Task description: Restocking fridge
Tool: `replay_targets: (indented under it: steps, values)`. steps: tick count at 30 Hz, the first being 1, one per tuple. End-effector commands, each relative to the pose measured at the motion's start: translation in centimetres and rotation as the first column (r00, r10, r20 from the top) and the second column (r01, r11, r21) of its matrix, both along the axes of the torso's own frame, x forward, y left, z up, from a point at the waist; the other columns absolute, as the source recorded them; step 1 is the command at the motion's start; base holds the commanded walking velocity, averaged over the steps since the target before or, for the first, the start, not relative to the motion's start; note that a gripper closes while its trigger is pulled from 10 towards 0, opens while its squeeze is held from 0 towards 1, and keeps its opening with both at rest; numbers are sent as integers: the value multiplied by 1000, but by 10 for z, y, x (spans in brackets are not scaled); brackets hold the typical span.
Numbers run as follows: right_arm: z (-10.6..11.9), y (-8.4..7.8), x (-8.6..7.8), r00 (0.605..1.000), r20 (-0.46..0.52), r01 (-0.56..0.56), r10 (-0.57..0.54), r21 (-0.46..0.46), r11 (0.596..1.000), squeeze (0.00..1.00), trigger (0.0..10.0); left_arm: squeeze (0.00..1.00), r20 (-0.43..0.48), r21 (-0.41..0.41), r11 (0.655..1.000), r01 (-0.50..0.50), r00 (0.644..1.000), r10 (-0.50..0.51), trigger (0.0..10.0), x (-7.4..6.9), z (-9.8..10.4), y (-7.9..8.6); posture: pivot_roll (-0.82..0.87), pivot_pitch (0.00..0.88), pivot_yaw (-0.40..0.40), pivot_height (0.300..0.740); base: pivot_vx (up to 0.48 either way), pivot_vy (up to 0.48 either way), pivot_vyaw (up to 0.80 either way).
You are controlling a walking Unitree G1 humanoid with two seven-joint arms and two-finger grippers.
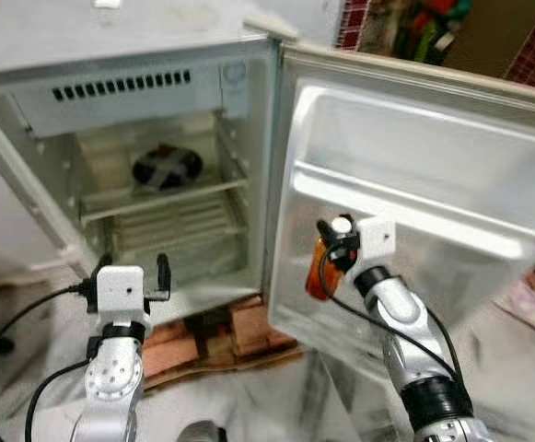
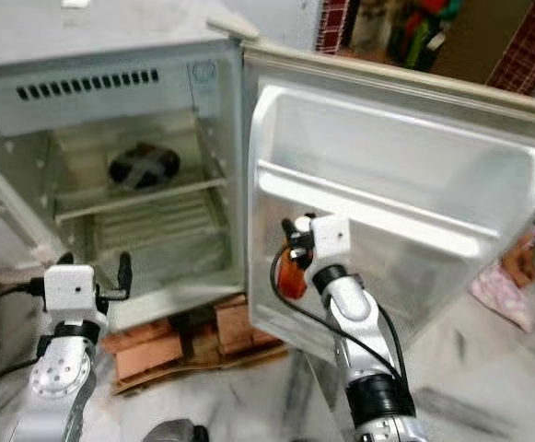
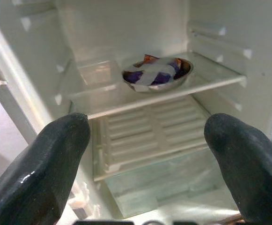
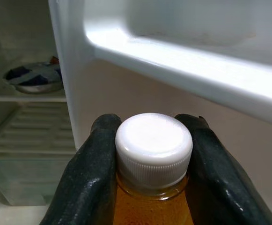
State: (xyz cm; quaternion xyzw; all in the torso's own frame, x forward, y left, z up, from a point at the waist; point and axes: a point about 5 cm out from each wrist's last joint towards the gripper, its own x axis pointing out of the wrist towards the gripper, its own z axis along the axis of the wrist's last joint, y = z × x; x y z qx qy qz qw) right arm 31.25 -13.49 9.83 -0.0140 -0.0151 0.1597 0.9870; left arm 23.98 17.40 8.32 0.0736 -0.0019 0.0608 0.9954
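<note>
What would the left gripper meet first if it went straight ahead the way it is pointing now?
Probably the fridge's ribbed lower shelf. The open left gripper points into the compartment with nothing between its fingers. The bowl sits higher, on the upper shelf, off that line. Depth is hard to judge.

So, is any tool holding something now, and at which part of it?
The right tool holds an orange bottle by its white cap, beside the open fridge door. The left tool is open and holds nothing.
</note>
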Motion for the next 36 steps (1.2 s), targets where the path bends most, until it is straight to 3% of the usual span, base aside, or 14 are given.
replay_targets:
  steps: [1,15,21,29,36]
  values:
    - [4,-9,1,999,21,27,-27,-8,1000,0,10000,0,-2,3,1000,14,1000,-14,10000,-2,-1,-4,0,65,-20,740,0,-341,0]
    - [-3,-5,0,1000,-22,-11,11,-9,1000,0,10000,0,1,2,1000,16,1000,-16,10000,1,0,-5,-4,62,-18,740,0,-463,0]
    - [-5,-1,-1,998,-42,-44,44,0,999,0,10000,0,23,-21,1000,9,1000,-8,10000,1,3,-5,-5,61,-17,740,0,0,0]
    - [-12,5,-6,993,-76,-90,92,23,996,0,10000,0,-23,-10,999,-37,999,37,10000,-12,-6,7,4,66,-10,740,0,0,0]
    - [-8,8,-6,994,-42,-102,103,26,994,0,10000,0,-46,-19,998,-59,997,59,10000,-20,-8,10,13,70,-7,740,0,0,0]
